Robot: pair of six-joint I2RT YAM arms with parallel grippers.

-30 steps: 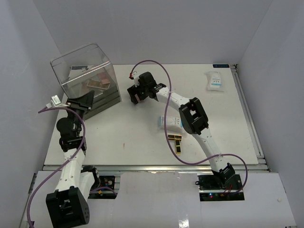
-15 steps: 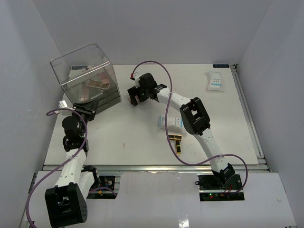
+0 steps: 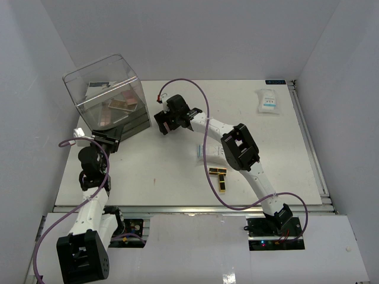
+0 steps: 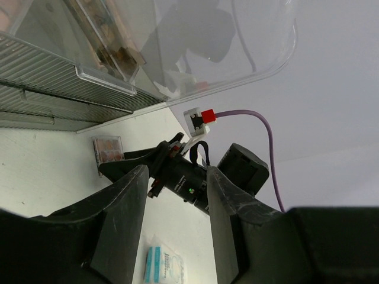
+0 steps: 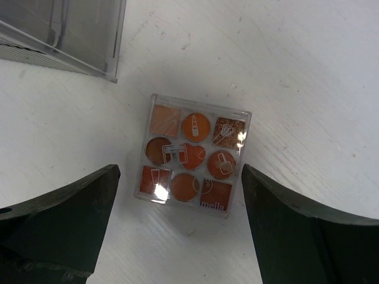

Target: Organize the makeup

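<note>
White walls box in a pale surface (image 3: pixel 177 171). At its far left stands a big clear plastic box (image 3: pixel 100 77) with flat pink-brown palettes (image 3: pixel 123 105) inside. Just in front of it the left arm rises with a bent elbow, its left tool (image 3: pixel 110 141) pointing at the box's front. The left wrist view shows the black fingers (image 4: pixel 118 219) parted with nothing between them, released. Further right, the right arm reaches far across to the left, its right tool (image 3: pixel 165 122) aimed down beside the box. The right wrist view shows the jaws spread wide either side of a small square clear-cased eyeshadow palette (image 5: pixel 192 155) lying flat, touched by neither. From above it is hard to make out under the tool. A white-blue plastic sachet (image 3: pixel 211 152) lies partly under that arm, with slim black-and-gold lipstick tubes (image 3: pixel 220 176) just nearer. A second sachet (image 3: pixel 267 100) lies well apart at the far right.
</note>
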